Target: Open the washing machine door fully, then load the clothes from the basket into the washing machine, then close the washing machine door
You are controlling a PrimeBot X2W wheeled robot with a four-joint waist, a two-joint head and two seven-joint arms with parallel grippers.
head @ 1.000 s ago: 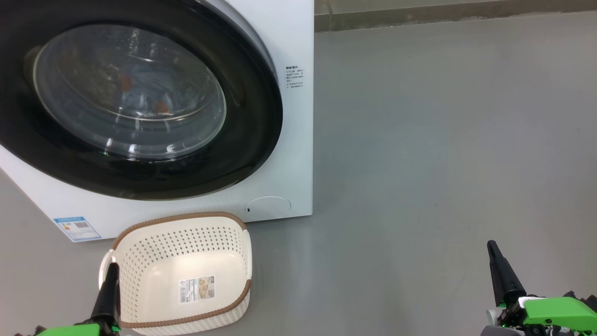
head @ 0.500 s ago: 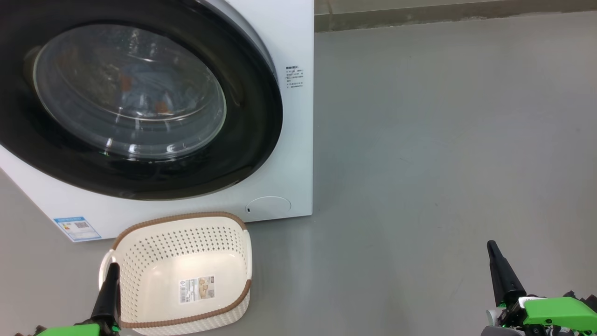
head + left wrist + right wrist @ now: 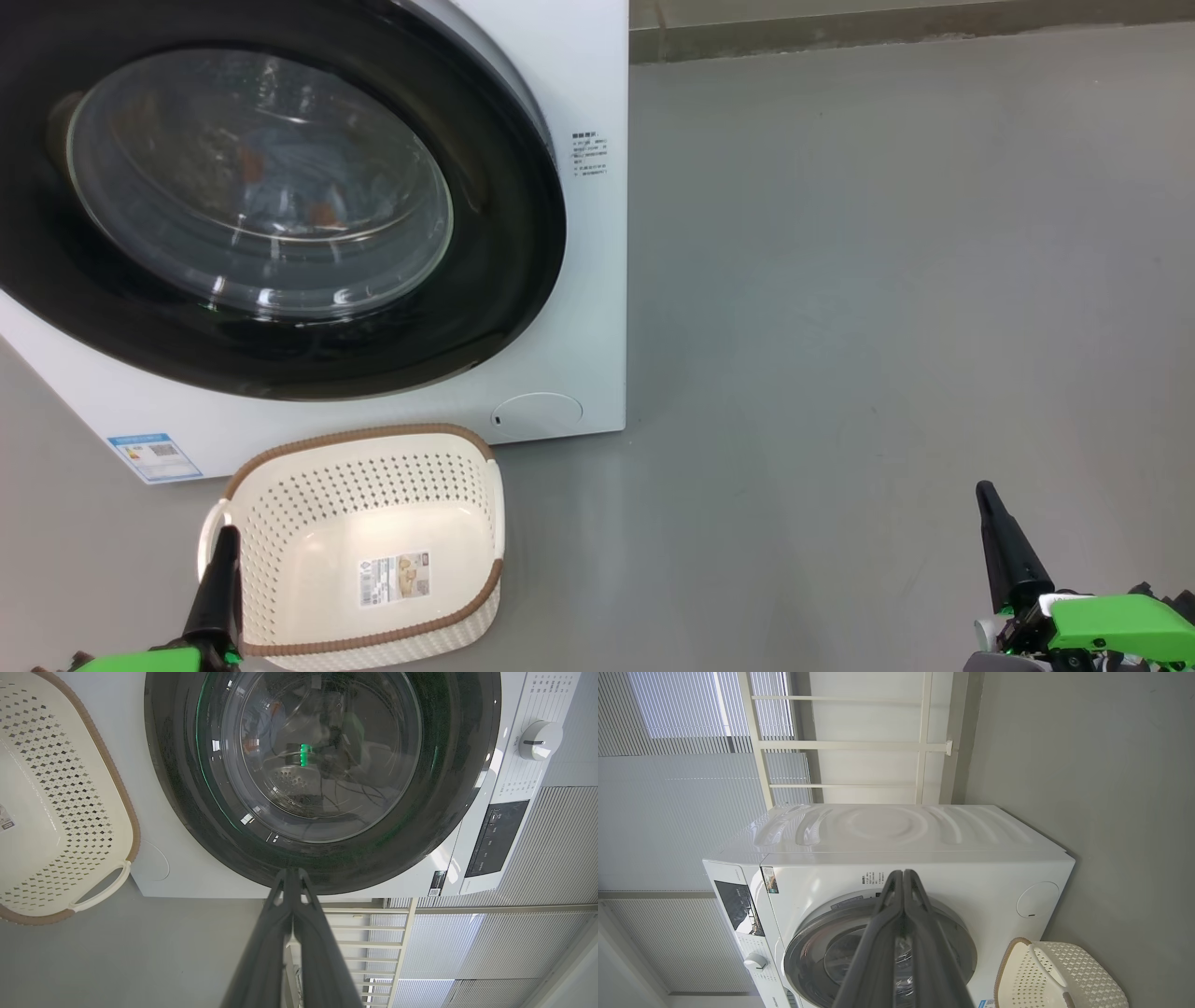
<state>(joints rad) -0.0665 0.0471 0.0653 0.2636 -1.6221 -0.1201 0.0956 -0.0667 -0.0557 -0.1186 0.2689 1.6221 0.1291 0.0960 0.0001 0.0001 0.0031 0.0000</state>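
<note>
Okay, both my jaws are pressed together, gripping nothing. My left gripper (image 3: 225, 534) sits low by the basket (image 3: 364, 437), my right gripper (image 3: 982, 489) well apart over the grey floor (image 3: 840, 327). The washing machine door (image 3: 509, 271) is closed on the washing machine (image 3: 597, 308), with the clothes (image 3: 280, 182) visible behind the glass. The basket stands just before the machine.
</note>
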